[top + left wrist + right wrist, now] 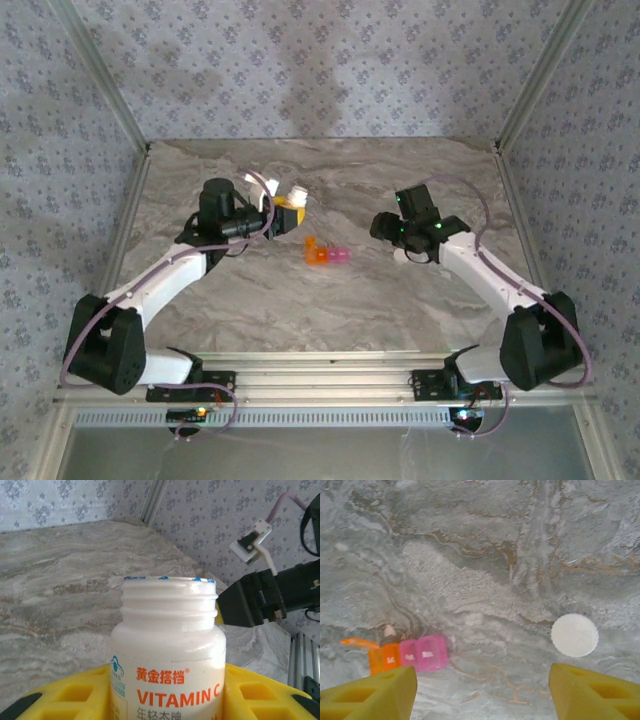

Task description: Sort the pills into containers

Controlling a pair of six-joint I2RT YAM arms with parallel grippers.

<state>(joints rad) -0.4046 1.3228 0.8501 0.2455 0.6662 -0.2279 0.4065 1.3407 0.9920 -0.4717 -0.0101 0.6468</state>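
Note:
The containers (pixel 328 255) are a short strip, two orange and two pink compartments, lying mid-table. In the right wrist view the containers (pixel 410 655) sit at lower left with one orange lid flipped open. A small pale piece that may be a pill (pixel 389 630) lies beside them. My left gripper (pixel 167 695) is shut on a white vitamin bottle (pixel 167 645) whose mouth is uncapped; from above, the left gripper (pixel 284 212) holds the bottle (pixel 296 194) left of the strip. My right gripper (pixel 482 695) hangs open over bare table, right of the strip, its yellow fingers (pixel 370 695) wide apart.
A round white cap (pixel 574 635) lies flat on the marble to the right of the strip. The right arm's black wrist (pixel 260 600) is close beyond the bottle. Metal frame posts and patterned walls bound the table (pixel 320 310) on three sides.

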